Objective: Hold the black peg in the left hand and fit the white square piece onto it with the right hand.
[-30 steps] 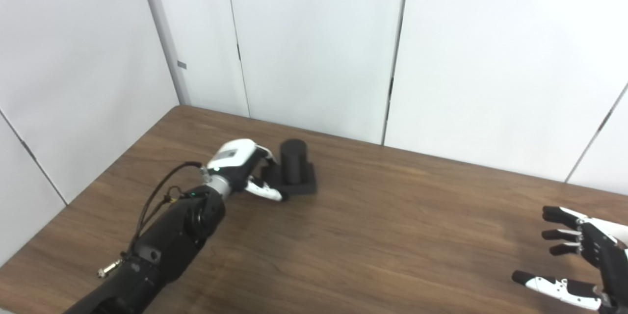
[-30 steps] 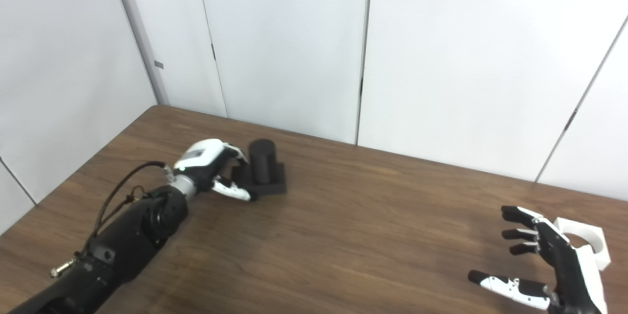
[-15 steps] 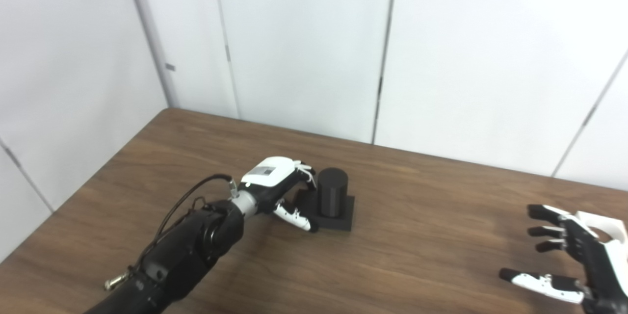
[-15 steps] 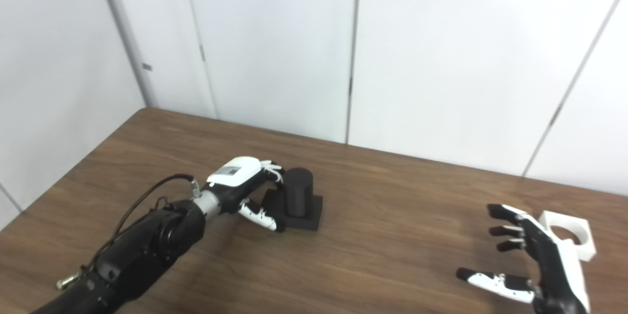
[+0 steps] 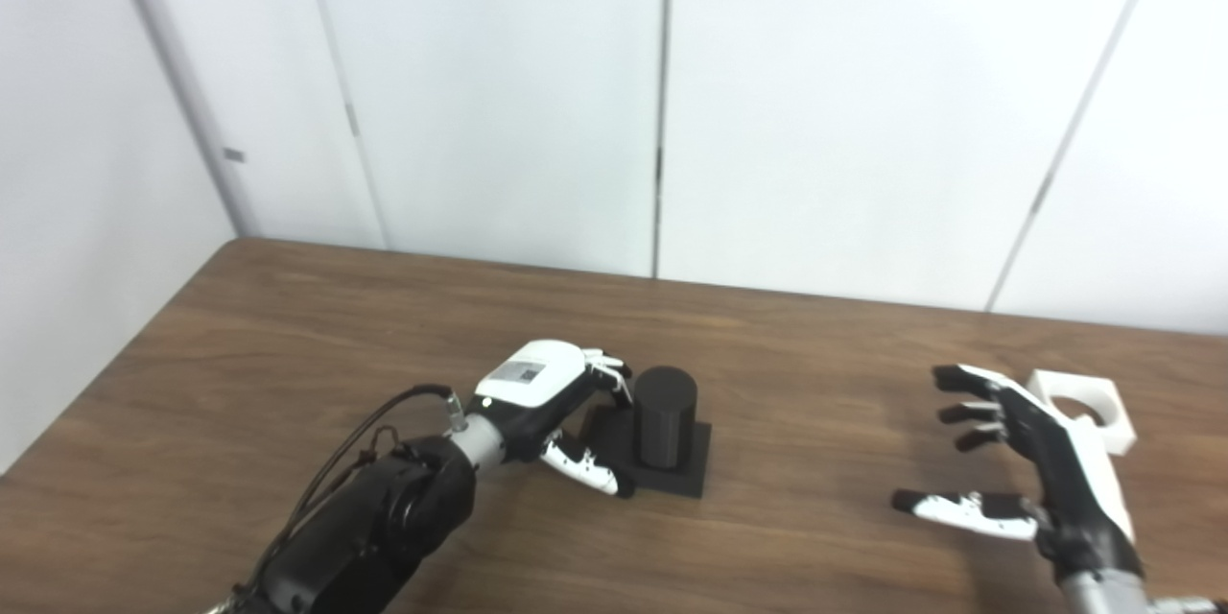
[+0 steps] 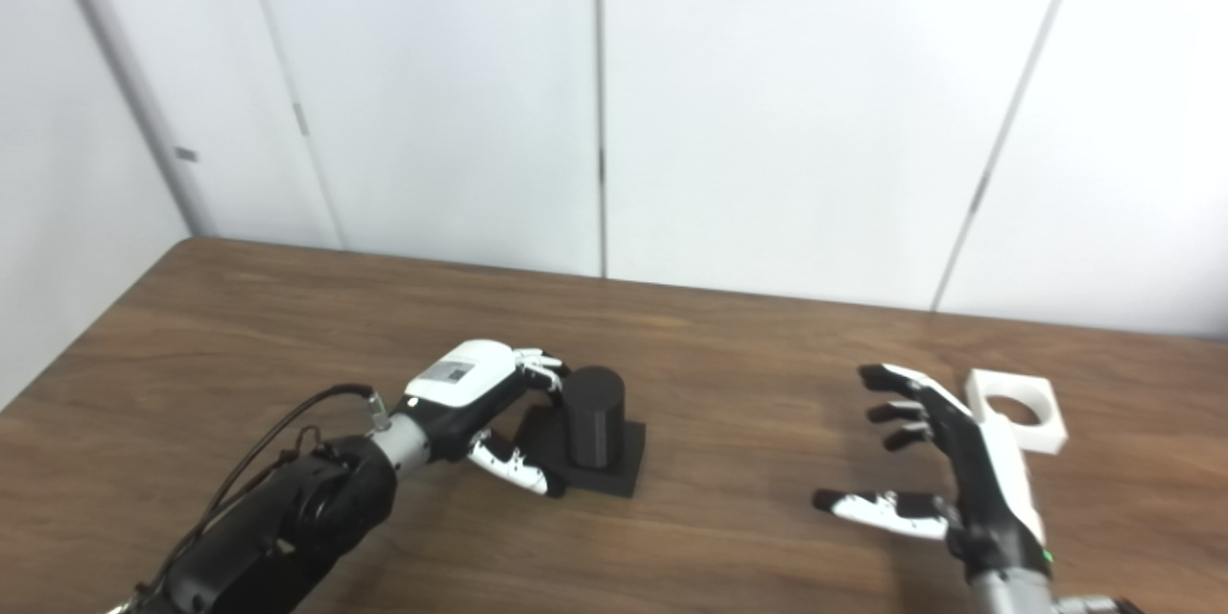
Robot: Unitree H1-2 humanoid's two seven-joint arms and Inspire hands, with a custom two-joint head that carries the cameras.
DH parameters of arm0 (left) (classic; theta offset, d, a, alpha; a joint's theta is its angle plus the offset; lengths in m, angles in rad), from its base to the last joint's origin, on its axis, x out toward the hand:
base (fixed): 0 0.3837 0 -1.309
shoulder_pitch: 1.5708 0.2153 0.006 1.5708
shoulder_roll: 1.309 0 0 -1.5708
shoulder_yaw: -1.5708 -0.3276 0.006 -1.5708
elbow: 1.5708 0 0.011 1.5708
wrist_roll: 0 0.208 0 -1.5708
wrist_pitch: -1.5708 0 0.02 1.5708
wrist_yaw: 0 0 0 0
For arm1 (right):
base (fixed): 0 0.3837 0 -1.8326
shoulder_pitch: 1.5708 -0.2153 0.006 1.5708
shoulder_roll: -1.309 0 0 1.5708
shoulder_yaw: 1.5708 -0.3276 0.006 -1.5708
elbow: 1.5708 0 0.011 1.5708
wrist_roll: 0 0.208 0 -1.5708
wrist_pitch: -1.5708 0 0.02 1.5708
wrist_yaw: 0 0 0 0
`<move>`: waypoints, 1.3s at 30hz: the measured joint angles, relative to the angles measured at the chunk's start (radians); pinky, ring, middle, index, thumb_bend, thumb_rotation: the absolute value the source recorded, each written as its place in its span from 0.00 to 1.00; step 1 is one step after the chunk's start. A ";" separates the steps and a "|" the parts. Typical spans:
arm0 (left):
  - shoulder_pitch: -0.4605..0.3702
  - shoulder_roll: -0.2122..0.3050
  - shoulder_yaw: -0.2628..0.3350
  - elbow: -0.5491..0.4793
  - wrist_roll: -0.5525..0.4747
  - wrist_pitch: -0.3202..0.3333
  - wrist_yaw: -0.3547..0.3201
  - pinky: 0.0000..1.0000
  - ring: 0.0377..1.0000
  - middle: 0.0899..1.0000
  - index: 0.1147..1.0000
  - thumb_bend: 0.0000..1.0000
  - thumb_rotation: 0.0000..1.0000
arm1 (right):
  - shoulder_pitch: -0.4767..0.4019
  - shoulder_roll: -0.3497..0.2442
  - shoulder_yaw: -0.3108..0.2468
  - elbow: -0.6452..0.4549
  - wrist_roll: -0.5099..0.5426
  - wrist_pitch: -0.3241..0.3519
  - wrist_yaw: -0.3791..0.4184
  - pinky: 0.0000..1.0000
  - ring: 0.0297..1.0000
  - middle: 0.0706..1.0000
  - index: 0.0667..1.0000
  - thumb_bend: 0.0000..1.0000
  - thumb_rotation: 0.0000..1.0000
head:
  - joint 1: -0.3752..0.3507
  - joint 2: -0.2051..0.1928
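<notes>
- Left eye view has the black peg (image 5: 665, 413) standing upright on its square black base, on the wooden surface (image 5: 288, 336), left of the middle and roughly midway between the far and near edges.
- left hand (image 5: 547, 398) is right up against the peg's left side, fingers curled toward it and thumb along the base's near-left corner. Can't really tell if it's actually clamped yet.
- white square piece (image 5: 1079, 403) with the round hole lies flat near the surface's right edge.
- right hand (image 5: 1031, 460) is spread wide, holding nothing, just on the near-left side of that piece and partly covering it.
</notes>
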 measured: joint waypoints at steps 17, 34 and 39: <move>-0.052 -0.005 -0.120 -0.006 0.094 -0.082 0.004 0.83 0.91 0.85 0.43 0.52 0.07 | -0.003 0.026 0.013 -0.005 -0.050 0.001 -0.018 0.53 0.65 0.74 0.73 0.58 0.00 | -0.253 -0.032; -0.050 0.028 -0.135 -0.043 0.119 -0.084 -0.011 0.80 0.86 0.83 0.43 0.52 0.06 | -0.190 -0.380 0.077 -0.129 -0.385 0.246 0.317 0.71 0.85 0.89 0.80 0.84 0.15 | -0.491 -0.129; -0.039 0.031 -0.129 -0.049 0.119 -0.085 -0.008 0.79 0.84 0.81 0.42 0.52 0.06 | -0.238 -0.412 0.095 -0.075 -0.512 0.301 0.355 0.83 0.90 0.92 0.83 0.81 0.18 | -0.537 -0.160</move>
